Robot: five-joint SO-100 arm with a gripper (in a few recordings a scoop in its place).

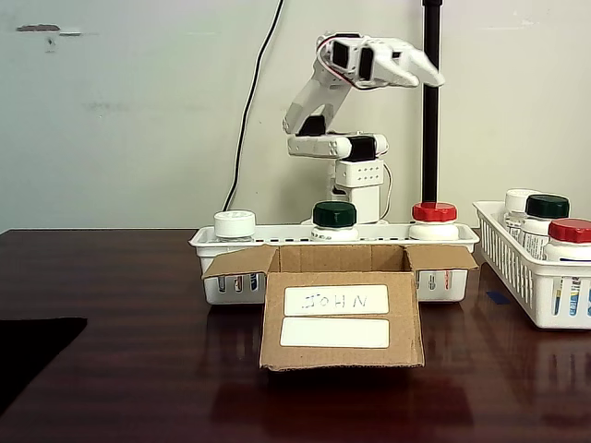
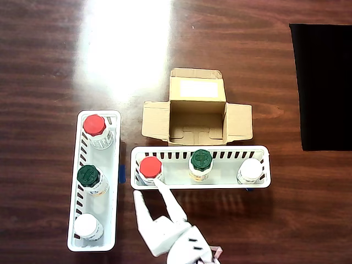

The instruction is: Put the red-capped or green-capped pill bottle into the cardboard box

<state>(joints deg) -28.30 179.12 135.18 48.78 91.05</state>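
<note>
The cardboard box point(image 1: 342, 318) point(image 2: 198, 113) stands open and empty mid-table, its "JOHN" label facing the fixed view. Behind it a white basket point(image 1: 222, 286) point(image 2: 267, 165) holds a red-capped bottle point(image 1: 434, 214) point(image 2: 150, 166), a green-capped bottle point(image 1: 334, 216) point(image 2: 201, 160) and a white-capped bottle point(image 1: 235, 224) point(image 2: 251, 169). My gripper point(image 1: 420, 69) point(image 2: 147, 188) hangs open high above the table with nothing between its fingers. In the overhead view one fingertip point(image 2: 158, 182) lies over the basket's rim right beside the red cap.
A second white basket point(image 1: 517, 277) point(image 2: 118, 143) holds another red-capped bottle point(image 2: 94, 125), green-capped bottle point(image 2: 88, 176) and white-capped bottle point(image 2: 88, 225). A black mat point(image 2: 324, 82) lies at the table's edge. A black pole point(image 1: 430, 120) rises behind the arm.
</note>
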